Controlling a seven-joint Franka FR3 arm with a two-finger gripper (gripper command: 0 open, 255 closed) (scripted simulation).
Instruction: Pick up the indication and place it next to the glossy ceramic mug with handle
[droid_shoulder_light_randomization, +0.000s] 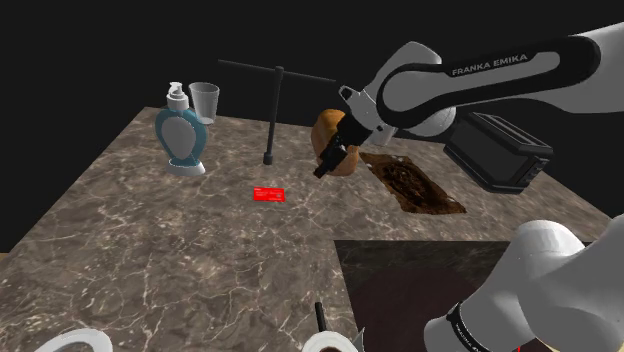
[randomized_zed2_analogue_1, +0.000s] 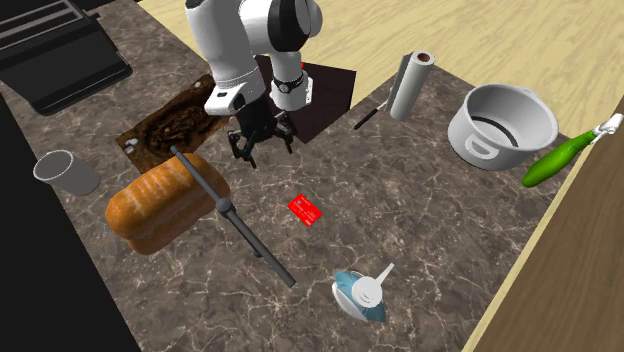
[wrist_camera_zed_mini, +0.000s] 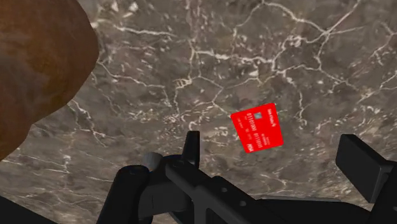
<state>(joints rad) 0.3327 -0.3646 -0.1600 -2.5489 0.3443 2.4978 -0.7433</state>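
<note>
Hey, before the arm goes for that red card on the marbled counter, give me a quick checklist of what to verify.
1. Red card lies flat on the counter, uncovered: ok.
2. Jaws open and empty: ok.
3. Jaws above the card: not ok; they hang beside the bread loaf, short of it.
4. Clearance from the black stand near the card: cannot tell.
5. Mug with handle located: cannot tell; the grey cup shows no handle.
</note>
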